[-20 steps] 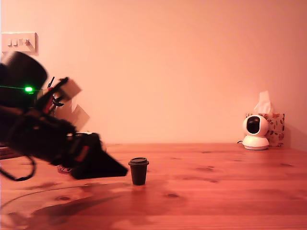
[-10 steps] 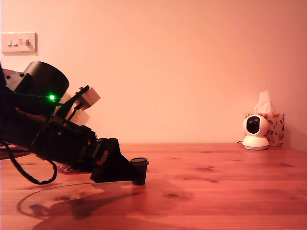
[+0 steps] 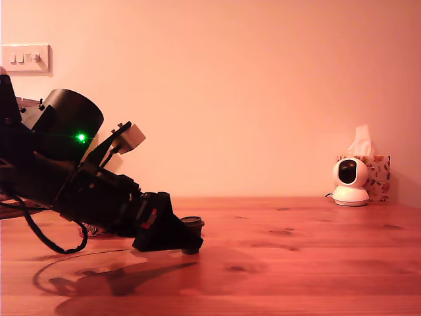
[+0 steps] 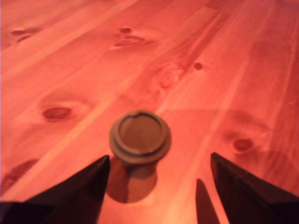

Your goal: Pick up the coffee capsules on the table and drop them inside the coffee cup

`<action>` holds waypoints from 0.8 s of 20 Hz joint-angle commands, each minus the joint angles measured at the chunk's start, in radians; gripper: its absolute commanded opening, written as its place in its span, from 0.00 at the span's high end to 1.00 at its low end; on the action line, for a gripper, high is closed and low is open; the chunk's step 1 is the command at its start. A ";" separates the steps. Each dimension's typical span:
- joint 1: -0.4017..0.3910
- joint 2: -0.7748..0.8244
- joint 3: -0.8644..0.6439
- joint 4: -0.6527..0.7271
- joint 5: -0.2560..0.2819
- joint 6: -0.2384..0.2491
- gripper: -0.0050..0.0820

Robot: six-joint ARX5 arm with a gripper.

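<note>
Table (image 3: 316, 263): your pine top, knotted, spans the whole scene. Arm (image 3: 59, 178): enters low from the exterior view's left, slanted down to the wood. Gripper (image 4: 156, 175): fingers spread wide, holding nothing. Coffee cup (image 4: 140, 137): upright on the table, between and just beyond your fingertips, untouched. Small white camera (image 3: 350, 182): far right, by the wall.

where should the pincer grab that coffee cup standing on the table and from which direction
Grip the coffee cup by its tapered body just under the wide flat rim. It stands upright, rim up, so a low sideways squeeze looks best, with the rim as a stop against slipping. The pincer is open, a finger on either side, coming in low over the table from the exterior view's left.
</note>
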 commanded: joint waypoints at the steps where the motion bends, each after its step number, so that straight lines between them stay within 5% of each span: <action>1: -0.003 0.021 0.020 0.011 -0.009 -0.004 0.23; 16: -0.014 0.097 0.087 0.018 -0.046 -0.038 0.23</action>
